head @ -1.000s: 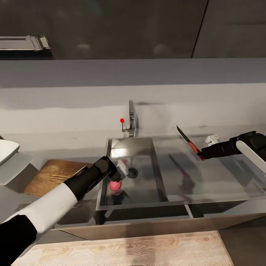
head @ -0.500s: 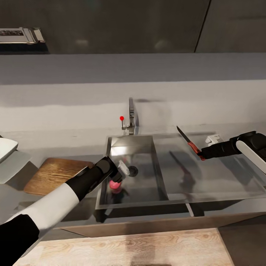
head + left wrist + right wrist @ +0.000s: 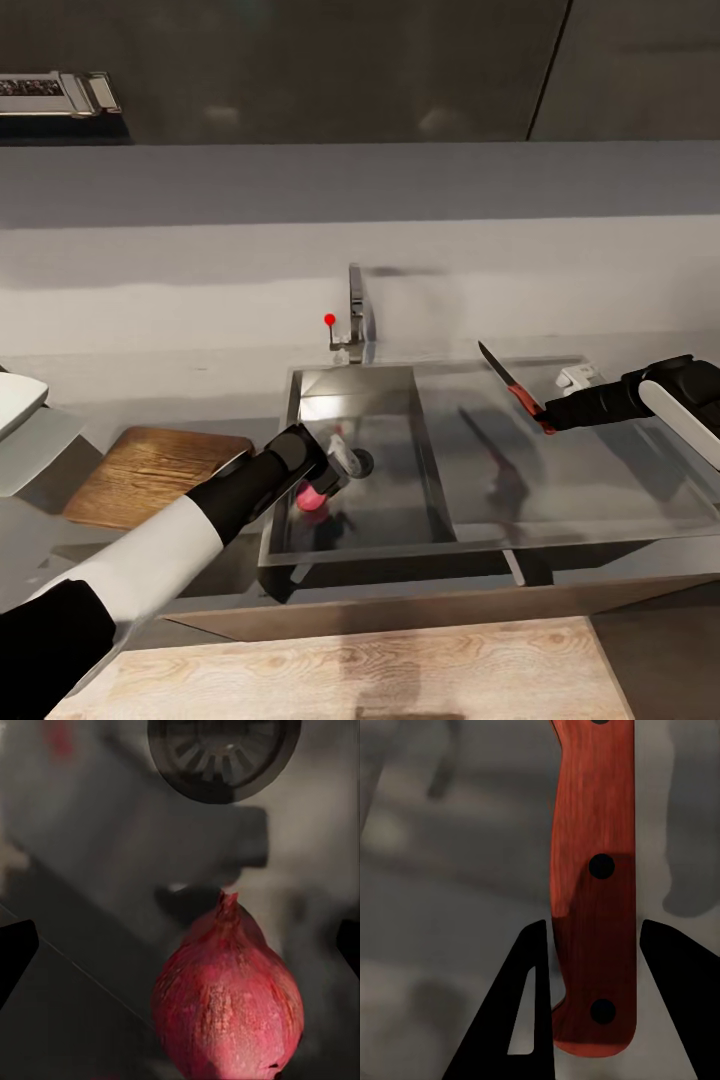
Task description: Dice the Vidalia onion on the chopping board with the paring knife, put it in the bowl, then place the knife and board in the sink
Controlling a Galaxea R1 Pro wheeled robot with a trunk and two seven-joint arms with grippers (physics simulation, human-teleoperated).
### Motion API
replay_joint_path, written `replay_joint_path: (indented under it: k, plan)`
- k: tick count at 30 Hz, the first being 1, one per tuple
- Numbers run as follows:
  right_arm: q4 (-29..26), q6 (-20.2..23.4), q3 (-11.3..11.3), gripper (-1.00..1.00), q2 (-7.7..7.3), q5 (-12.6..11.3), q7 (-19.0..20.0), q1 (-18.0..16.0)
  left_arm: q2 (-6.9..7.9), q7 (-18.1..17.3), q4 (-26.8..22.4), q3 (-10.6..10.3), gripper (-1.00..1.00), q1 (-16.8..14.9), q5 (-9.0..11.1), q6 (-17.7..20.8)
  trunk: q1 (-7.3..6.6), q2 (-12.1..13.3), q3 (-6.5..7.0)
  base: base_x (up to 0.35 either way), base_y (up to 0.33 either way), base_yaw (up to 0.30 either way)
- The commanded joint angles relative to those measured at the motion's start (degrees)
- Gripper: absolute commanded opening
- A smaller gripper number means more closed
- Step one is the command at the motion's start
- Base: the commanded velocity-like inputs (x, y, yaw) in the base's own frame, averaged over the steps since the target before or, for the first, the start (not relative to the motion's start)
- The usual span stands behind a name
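Note:
The dark reddish Vidalia onion lies on the floor of the sink, near the drain. My left gripper is down in the basin right over the onion and stands open. Its dark fingertips sit wide apart on either side of the onion without touching it. My right gripper is shut on the reddish-brown handle of the paring knife, held in the air over the draining area with the blade pointing up and away. The chopping board lies on the countertop left of the sink. The white bowl shows at the left edge.
A chrome tap with a red knob stands behind the basin. A flat steel draining surface stretches right of it. Dark wall cabinets hang above, and pale wooden flooring lies below the counter front.
My left arm has pushed a little further into the sink, bringing the open gripper closer around the onion. The right arm and knife have held still. The camera shifted slightly.

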Motion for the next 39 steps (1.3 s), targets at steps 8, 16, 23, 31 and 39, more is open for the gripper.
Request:
replay_joint_path:
  k: [8, 16, 23, 31, 39]
  plan:
    - [0.0, 0.04, 0.14, -1.0, -0.05, 0.53, 0.63, -0.12, 0.01, -0.49, 1.56, -0.23, 1.0, -0.09, -0.59, 0.11, 0.04, -0.12, -0.11, 0.0, 0.0, 0.0]
    - [-0.01, 0.04, 0.14, -1.0, -0.05, 0.53, 0.63, -0.12, -0.03, -0.55, 5.17, -0.34, 1.0, -0.08, -0.59, -0.73, 0.04, -0.12, -0.11, 0.0, 0.0, 0.0]
    - [-0.01, 0.04, 0.14, -1.0, -0.05, 0.53, 0.63, -0.11, -0.38, -0.57, 5.25, -0.72, 1.0, -0.1, -0.59, -0.77, 0.04, -0.12, -0.11, 0.0, 0.0, 0.0]
    - [0.0, 0.04, 0.14, -1.0, -0.05, 0.53, 0.63, -0.12, -0.38, -0.64, 5.34, -7.15, 1.0, -0.06, -0.59, -0.73, 0.04, -0.12, -0.11, 0.0, 0.0, 0.0]
    - [-0.01, 0.04, 0.14, -1.0, -0.05, 0.53, 0.63, -0.11, -0.19, -0.66, 5.35, -7.77, 1.0, -0.08, -0.59, -0.69, 0.04, -0.12, -0.11, 0.0, 0.0, 0.0]
